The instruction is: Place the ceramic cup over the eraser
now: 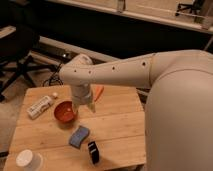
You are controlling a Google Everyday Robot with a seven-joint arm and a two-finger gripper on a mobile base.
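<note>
The ceramic cup [28, 160] is a plain white cylinder standing at the front left corner of the wooden table [120, 125]. The eraser [93, 152] is a small black block near the front edge, right of the cup and just below the blue sponge pad. My gripper [83, 106] hangs from the white arm over the middle of the table, right beside the red bowl, well behind both the cup and the eraser. Nothing shows in it.
A red-orange bowl [65, 112] sits left of the gripper. A blue sponge pad [79, 136] lies in front of it. A white labelled bottle [40, 106] lies at the left. An orange object [99, 92] lies behind the arm. Office chairs stand beyond the table.
</note>
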